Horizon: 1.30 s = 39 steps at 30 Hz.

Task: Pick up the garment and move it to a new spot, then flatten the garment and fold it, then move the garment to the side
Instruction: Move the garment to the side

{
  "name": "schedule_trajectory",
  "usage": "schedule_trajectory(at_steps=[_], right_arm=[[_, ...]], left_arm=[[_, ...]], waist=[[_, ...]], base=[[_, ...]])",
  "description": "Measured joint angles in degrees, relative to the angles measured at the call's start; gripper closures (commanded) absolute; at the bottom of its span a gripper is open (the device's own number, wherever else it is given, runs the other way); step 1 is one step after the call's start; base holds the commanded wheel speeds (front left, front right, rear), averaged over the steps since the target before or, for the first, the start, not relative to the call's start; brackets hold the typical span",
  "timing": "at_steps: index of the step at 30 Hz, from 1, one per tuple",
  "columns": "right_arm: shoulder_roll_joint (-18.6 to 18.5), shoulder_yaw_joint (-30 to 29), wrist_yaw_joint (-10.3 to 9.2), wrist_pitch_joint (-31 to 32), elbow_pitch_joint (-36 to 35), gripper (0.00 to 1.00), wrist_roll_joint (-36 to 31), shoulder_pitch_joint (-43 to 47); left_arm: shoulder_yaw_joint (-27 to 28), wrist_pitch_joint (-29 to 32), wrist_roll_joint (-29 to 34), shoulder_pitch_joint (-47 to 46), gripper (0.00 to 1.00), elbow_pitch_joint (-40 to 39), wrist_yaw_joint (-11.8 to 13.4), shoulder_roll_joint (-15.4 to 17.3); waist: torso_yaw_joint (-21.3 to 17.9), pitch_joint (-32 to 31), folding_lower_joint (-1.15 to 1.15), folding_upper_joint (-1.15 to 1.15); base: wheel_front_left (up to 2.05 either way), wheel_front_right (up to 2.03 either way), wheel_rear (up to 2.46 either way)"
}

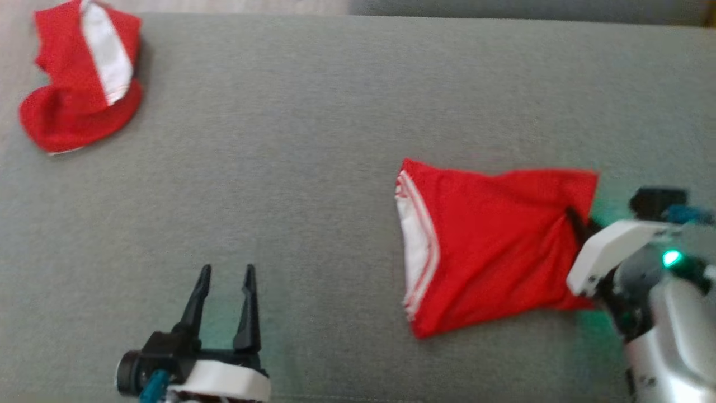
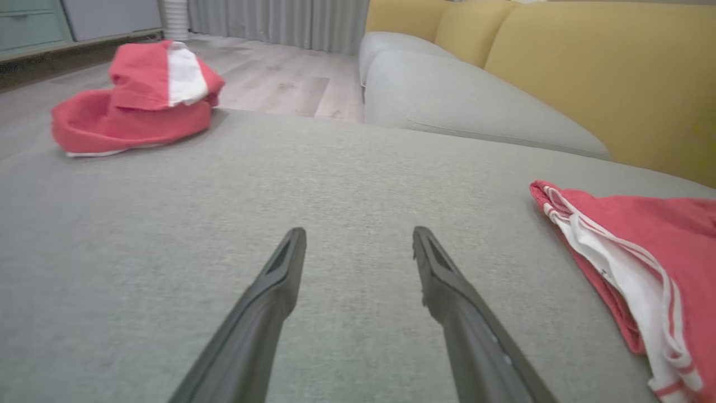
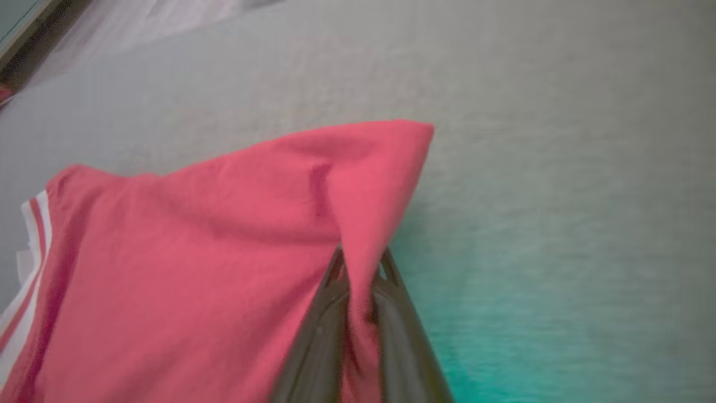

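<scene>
Red folded garment lies on the grey cushion toward 4 o'clock, its 3 o'clock edge pinched by the right gripper. Left gripper, at 7 o'clock, is spread and bare. Drag low and slowly, I judge, so the fold holds.

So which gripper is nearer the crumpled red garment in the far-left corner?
Left. The left gripper is open, nearer the robot than the crumpled garment; the right gripper is far to the right, jaws shut on the flat red garment.
</scene>
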Motion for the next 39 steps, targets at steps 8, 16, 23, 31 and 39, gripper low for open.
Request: schedule_trajectory(at_steps=[8, 16, 23, 31, 39], right_arm=[[-6.41, -2.93, 0.0, -2.66, -3.12, 1.0, -0.01, -8.44], [-7.66, -6.26, 0.0, -5.01, -5.37, 1.0, 0.69, -10.83], [-6.67, -5.08, 0.0, -7.16, -4.58, 1.0, 0.38, -13.58], [-9.31, -0.34, 0.0, -8.04, 2.41, 1.0, -1.66, -22.04], [-14.57, -0.22, 0.0, -9.1, 10.67, 1.0, -4.24, -32.81]], left_arm=[[-1.71, 0.23, 2.11, -5.3, 0.0, -1.48, -0.56, -0.05], [-1.49, 2.89, 3.55, -9.6, 0.0, -4.27, -0.55, 2.7], [-1.43, 4.71, 4.39, -11.78, 0.0, -6.5, -0.4, 4.16], [-1.13, 5.13, 4.38, -11.76, 0.0, -7.31, 0.2, 5.16], [-0.93, 5.04, 4.3, -11.37, 0.0, -7.82, 0.69, 5.32]], waist=[[-8.7, 3.26, 0.0, 0.0], [-18.57, 8.32, 0.0, 0.0], [-25.33, 12.94, 0.0, 0.0], [-25.17, 14.57, -0.01, 0.0], [-20.54, 14.0, -0.01, 0.0]], base=[[0.0, 0.0, 0.0], [0.0, 0.0, 0.0], [0.0, 0.0, 0.0], [0.0, 0.0, 0.0], [0.0, 0.0, 0.0]])
